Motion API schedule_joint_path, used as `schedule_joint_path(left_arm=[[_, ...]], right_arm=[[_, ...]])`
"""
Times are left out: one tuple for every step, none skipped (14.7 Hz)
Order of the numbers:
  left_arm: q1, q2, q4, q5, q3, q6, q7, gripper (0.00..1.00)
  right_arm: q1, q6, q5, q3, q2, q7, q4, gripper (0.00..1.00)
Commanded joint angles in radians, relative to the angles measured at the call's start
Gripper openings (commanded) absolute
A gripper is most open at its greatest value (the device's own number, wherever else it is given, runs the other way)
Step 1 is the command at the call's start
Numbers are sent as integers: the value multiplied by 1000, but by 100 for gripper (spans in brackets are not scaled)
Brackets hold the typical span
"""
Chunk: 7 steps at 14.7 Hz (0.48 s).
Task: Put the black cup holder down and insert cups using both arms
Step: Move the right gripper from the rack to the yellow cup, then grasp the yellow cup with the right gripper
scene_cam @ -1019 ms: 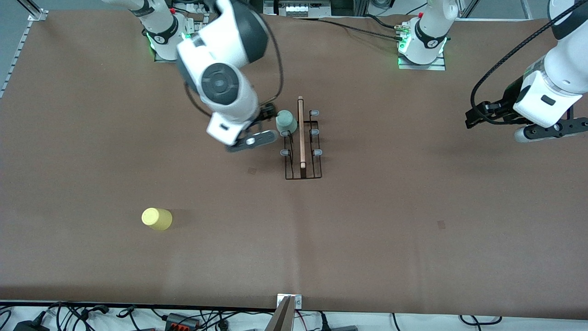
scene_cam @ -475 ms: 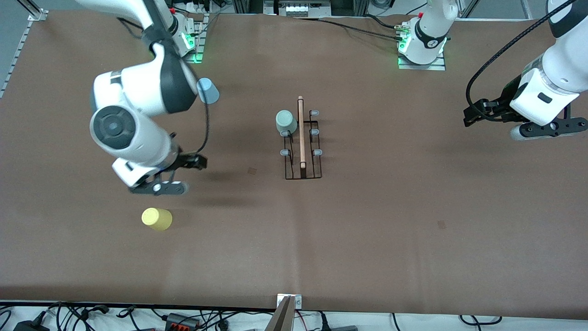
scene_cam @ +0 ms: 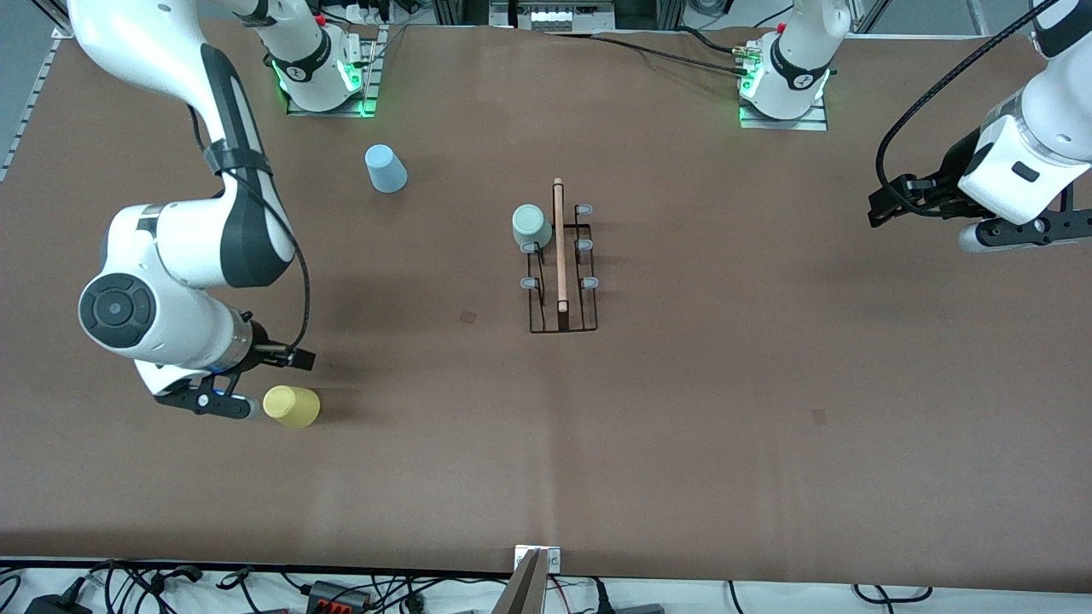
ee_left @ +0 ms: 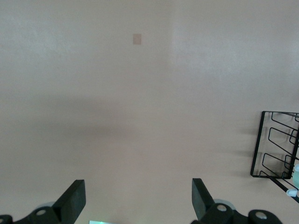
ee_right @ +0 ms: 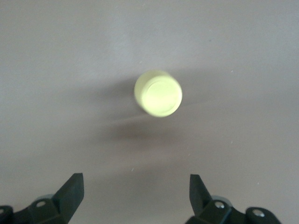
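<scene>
Hanging over the table beside the yellow cup (scene_cam: 292, 406), the right gripper (ee_right: 135, 193) is held apart and empty, while the left gripper (ee_left: 138, 200), likewise spread, waits well away from the holder (scene_cam: 560, 264).

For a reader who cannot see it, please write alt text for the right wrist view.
A yellow cup stands upside down on the brown table, seen from above, apart from the right gripper. The gripper's two black fingers are open and hold nothing.
</scene>
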<state>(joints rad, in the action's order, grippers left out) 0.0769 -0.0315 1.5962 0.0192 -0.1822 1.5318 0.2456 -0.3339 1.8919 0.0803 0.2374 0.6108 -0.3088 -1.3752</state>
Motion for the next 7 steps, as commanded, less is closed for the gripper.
schedule_joint_path(left_arm=[[4,9,-13,12,3,-24,-19,100],[4,9,-13,12,3,-24,-19,100],[4,7,-13,12,3,-22,-19,100],[4,7,-13,12,3,-21,-20,100],[4,7,-13,10,4,-19,-23,100],[4,7,-13,10,4,-19,-23,100],[4,7,-13,10,4,-19,-25,100]], right_arm=[[39,88,-2,-9,44,4,5,100],[45,130,-2,-9,61,7,7,100],[62,159,4,-10,75,5,7,100],[72,185,6,-12,95,4,8,100],[73,214,9,-13,108,4,7,100],[73,231,10,-13,125,1,7,100],[73,240,18,-13,144,-1,7,100]])
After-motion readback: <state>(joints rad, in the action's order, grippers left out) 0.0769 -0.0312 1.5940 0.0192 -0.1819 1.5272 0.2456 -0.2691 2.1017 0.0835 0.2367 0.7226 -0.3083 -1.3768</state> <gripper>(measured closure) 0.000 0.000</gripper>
